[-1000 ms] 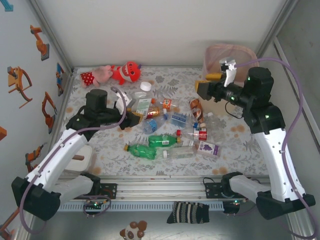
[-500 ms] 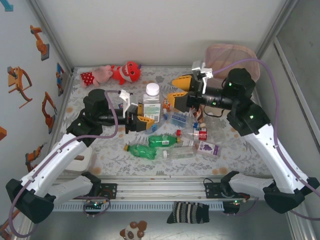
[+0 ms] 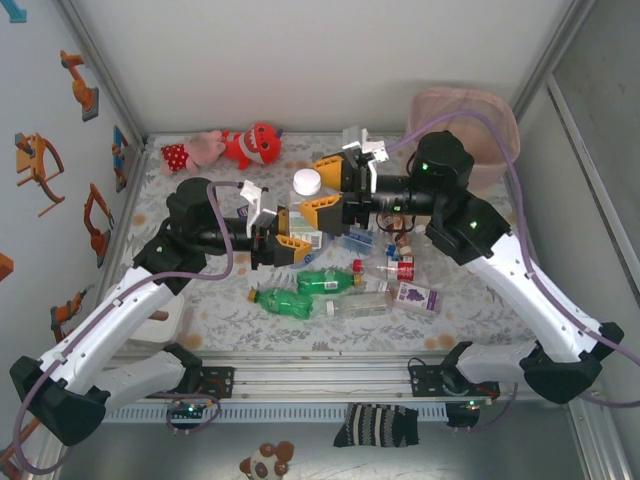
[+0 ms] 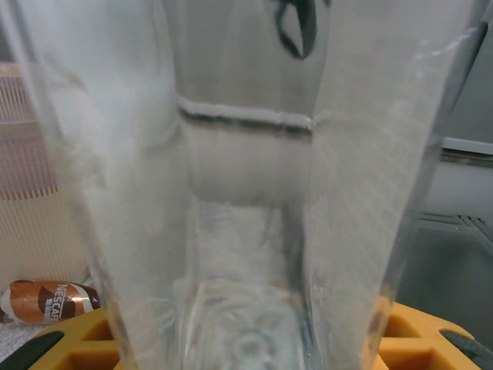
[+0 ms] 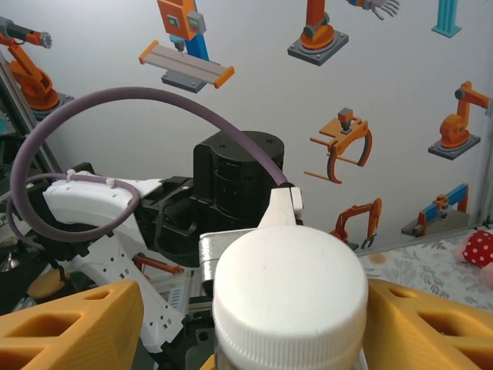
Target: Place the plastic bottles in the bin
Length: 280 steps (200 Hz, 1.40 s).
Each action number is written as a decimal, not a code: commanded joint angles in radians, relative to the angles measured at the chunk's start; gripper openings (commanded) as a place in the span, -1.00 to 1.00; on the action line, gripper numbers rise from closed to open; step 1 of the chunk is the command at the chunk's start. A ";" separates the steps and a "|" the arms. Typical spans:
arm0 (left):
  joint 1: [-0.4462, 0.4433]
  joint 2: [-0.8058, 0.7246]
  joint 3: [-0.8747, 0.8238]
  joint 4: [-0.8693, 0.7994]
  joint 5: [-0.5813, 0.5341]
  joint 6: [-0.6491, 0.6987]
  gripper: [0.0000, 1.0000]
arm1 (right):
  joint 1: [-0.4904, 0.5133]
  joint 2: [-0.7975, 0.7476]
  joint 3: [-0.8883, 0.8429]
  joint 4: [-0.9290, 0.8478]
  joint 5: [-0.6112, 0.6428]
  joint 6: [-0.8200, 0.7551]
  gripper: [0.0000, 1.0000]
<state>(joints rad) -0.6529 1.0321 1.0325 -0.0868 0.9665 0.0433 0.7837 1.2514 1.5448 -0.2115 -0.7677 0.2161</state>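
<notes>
Centre of the top view: the left gripper [image 3: 285, 230] has its jaws pinching a clear plastic bottle with a white cap [image 3: 306, 203] and holds it upright. The right gripper [image 3: 315, 188] reaches in from the right, yellow jaws spread, 1 on each side of the cap. Its wrist view shows a gap on the cap's left side. The tall pink-rimmed bin [image 3: 495, 160] stands at upper right, well apart from that bottle. 2 green bottles [image 3: 325, 280] lie among others on the floral tabletop [image 3: 470, 265], just below the grippers.
</notes>
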 commanded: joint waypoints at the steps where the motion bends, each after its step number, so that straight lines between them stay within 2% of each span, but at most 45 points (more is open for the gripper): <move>1: -0.008 -0.003 0.035 0.036 0.033 -0.008 -0.24 | 0.021 0.015 0.041 0.025 -0.002 -0.017 0.38; 83: -0.014 0.009 0.051 0.036 0.035 -0.001 -0.24 | 0.031 0.020 0.038 -0.001 -0.002 -0.047 -0.08; 112: -0.015 0.009 0.052 0.039 0.034 0.000 -0.21 | 0.032 0.016 0.041 -0.002 0.003 -0.051 -0.17; 136: -0.015 0.001 0.048 0.044 0.026 -0.007 -0.10 | 0.032 0.012 0.045 -0.005 0.021 -0.056 -0.20; 173: -0.016 -0.033 0.015 0.037 -0.046 -0.002 0.32 | 0.031 0.008 0.087 -0.091 0.124 -0.097 -0.24; 206: -0.014 -0.075 -0.026 0.017 -0.152 -0.002 0.39 | 0.023 0.007 0.154 -0.206 0.305 -0.151 -0.24; 235: -0.013 -0.099 -0.035 -0.024 -0.230 -0.015 0.41 | -0.067 0.019 0.204 -0.252 0.375 -0.134 -0.24; 280: -0.013 -0.130 -0.038 -0.100 -0.356 -0.031 0.43 | -0.355 0.065 0.292 -0.283 0.392 -0.068 -0.26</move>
<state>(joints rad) -0.6662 0.9310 1.0058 -0.1364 0.7010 0.0319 0.5472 1.2930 1.7710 -0.4778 -0.4259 0.1150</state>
